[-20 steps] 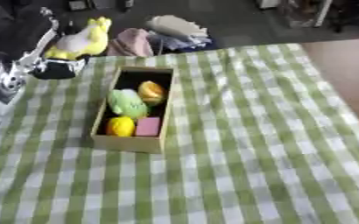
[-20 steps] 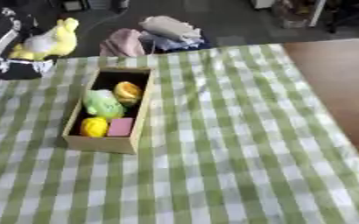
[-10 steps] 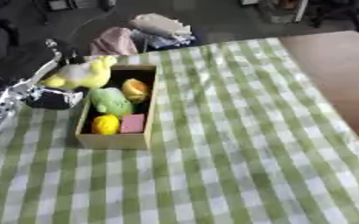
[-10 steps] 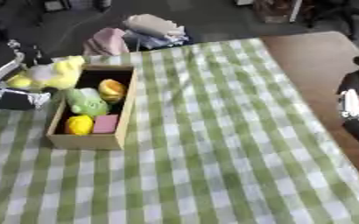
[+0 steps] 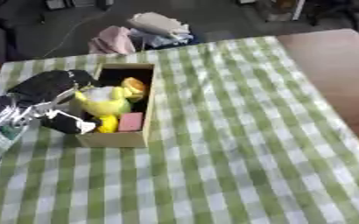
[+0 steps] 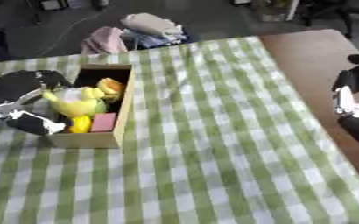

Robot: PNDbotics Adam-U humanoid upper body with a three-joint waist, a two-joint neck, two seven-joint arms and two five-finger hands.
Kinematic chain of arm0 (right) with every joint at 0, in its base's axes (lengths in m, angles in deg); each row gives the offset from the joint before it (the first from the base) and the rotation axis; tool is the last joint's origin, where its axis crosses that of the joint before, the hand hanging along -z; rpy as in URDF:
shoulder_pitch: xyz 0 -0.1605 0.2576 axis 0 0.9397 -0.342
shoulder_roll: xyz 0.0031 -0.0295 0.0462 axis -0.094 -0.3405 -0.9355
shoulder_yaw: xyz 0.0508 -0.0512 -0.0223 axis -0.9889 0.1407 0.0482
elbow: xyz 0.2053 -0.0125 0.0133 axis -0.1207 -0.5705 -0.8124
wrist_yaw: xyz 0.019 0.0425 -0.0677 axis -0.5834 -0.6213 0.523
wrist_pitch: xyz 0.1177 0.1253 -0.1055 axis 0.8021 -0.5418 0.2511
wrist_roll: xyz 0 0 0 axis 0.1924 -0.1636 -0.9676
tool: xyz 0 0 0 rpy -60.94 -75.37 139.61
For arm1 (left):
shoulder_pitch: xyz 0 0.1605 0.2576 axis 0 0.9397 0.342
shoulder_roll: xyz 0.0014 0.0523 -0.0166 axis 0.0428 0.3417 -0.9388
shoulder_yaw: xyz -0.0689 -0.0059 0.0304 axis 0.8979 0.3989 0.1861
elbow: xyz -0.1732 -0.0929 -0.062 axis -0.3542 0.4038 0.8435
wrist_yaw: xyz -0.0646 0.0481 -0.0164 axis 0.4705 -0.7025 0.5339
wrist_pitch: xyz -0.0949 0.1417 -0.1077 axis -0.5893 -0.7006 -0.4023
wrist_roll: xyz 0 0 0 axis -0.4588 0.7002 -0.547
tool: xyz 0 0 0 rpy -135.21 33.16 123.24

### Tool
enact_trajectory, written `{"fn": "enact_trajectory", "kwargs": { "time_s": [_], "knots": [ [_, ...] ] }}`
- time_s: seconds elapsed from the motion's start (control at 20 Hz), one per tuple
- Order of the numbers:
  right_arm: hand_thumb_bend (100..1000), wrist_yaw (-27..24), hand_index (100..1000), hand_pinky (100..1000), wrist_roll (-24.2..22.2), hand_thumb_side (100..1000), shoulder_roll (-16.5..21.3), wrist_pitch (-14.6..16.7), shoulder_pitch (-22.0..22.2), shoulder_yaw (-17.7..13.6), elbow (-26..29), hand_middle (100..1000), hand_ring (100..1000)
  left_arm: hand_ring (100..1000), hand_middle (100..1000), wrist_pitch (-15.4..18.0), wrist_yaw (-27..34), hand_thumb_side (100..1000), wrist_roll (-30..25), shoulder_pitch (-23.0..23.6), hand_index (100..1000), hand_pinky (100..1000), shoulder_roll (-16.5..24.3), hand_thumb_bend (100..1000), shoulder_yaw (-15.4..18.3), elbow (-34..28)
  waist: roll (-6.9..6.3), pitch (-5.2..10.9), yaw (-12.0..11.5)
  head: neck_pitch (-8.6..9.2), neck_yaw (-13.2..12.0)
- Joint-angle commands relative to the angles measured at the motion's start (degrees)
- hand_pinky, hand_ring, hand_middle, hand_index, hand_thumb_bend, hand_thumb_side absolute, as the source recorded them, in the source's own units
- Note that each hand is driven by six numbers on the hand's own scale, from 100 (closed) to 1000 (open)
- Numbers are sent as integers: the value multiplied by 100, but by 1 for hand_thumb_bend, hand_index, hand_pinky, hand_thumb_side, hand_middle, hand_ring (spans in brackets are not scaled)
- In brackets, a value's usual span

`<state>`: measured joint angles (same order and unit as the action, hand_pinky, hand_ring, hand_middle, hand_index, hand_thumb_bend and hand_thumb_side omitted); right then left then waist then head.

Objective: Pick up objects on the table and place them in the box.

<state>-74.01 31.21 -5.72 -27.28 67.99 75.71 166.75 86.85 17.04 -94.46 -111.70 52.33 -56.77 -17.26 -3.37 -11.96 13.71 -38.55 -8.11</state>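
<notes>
An open cardboard box (image 5: 122, 138) stands on the green-checked tablecloth, left of centre. Inside it lie an orange thing (image 5: 135, 84), a pink block (image 5: 130, 121) and a small yellow thing (image 5: 107, 124). My left hand (image 5: 47, 87) comes in from the left and is spread open at a yellow plush toy (image 5: 106, 103), which sits low over the box's middle, among the other things. My right hand (image 6: 350, 99) shows only in the right eye view, at the right edge above the bare wood and away from the box.
A heap of pink and pale cloth (image 5: 142, 31) lies beyond the table's far edge. Bare brown tabletop (image 5: 329, 65) runs along the right of the cloth. Checked cloth (image 5: 236, 153) stretches right of and in front of the box.
My left hand has carried the yellow plush toy from the far left corner down into the box. The right hand has come into view at the right edge. The camera has shifted.
</notes>
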Motion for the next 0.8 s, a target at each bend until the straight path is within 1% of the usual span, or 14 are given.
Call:
{"fn": "enact_trajectory", "kwargs": {
  "time_s": [0.05, 0.15, 0.2, 0.35, 0.4, 0.45, 0.5, 0.55, 0.6, 0.65, 0.7, 0.8],
  "knots": [
    [100, 35, 744, 560, 16, 411, 93, -12, -46, -12, 53, 544, 547, 828, 869, 42, -95, 545, -135, 15, 913, 826, 107, 483, 113, -90, 52, 185, -5, 1, 7],
    [100, 44, 744, 560, 15, 425, 98, -18, -40, -17, 47, 544, 547, 843, 891, -1, -72, 564, -97, 109, 929, 838, 103, 475, 254, -249, 56, 188, -15, 0, 9],
    [100, 46, 744, 560, 16, 408, 102, -22, -35, -21, 45, 545, 547, 843, 885, -46, -101, 568, -45, 164, 922, 840, 104, 453, 347, -364, 58, 191, -25, -6, 7],
    [100, 51, 744, 560, 19, 408, 117, -35, -18, -30, 31, 545, 548, 841, 881, -263, 217, 554, 376, 433, 917, 841, 63, 410, 755, -870, 59, 216, -80, -43, -1],
    [100, 52, 745, 560, 15, 407, 122, -39, -12, -32, 23, 546, 548, 835, 873, -356, 341, 544, 562, 525, 908, 840, 40, 371, 904, -1036, 61, 226, -108, -60, -1],
    [100, 55, 745, 560, 8, 407, 127, -42, -9, -34, 16, 547, 549, 833, 870, -450, 479, 540, 769, 624, 906, 840, 18, 357, 1045, -1204, 63, 234, -133, -74, -2],
    [100, 57, 745, 560, 3, 407, 132, -46, -6, -37, 7, 547, 549, 825, 858, -539, 627, 524, 990, 729, 896, 840, -16, 303, 1188, -1377, 66, 241, -164, -87, -5],
    [100, 55, 745, 560, 1, 408, 136, -49, -3, -41, -2, 547, 549, 824, 857, -622, 784, 521, 1212, 839, 895, 839, -55, 297, 1317, -1551, 69, 247, -191, -95, -7],
    [100, 52, 745, 560, 2, 407, 141, -54, 1, -45, -16, 548, 549, 815, 844, -694, 959, 503, 1445, 952, 888, 838, -123, 258, 1447, -1740, 76, 253, -227, -103, -8],
    [100, 44, 745, 559, 5, 408, 145, -59, 6, -47, -31, 548, 549, 811, 839, -754, 1157, 499, 1687, 1077, 885, 835, -202, 241, 1572, -1930, 81, 258, -264, -114, -10],
    [100, 32, 746, 558, 9, 410, 146, -61, 10, -47, -46, 548, 557, 803, 827, -773, 1351, 491, 1928, 1174, 878, 832, -281, 214, 1678, -2033, 86, 264, -299, -127, -14],
    [100, 3, 747, 557, 19, 412, 141, -64, 20, -45, -82, 549, 568, 794, 814, -679, 1740, 489, 2426, 1337, 871, 826, -474, 179, 1861, -2108, 96, 278, -381, -165, -20]
  ]
}}
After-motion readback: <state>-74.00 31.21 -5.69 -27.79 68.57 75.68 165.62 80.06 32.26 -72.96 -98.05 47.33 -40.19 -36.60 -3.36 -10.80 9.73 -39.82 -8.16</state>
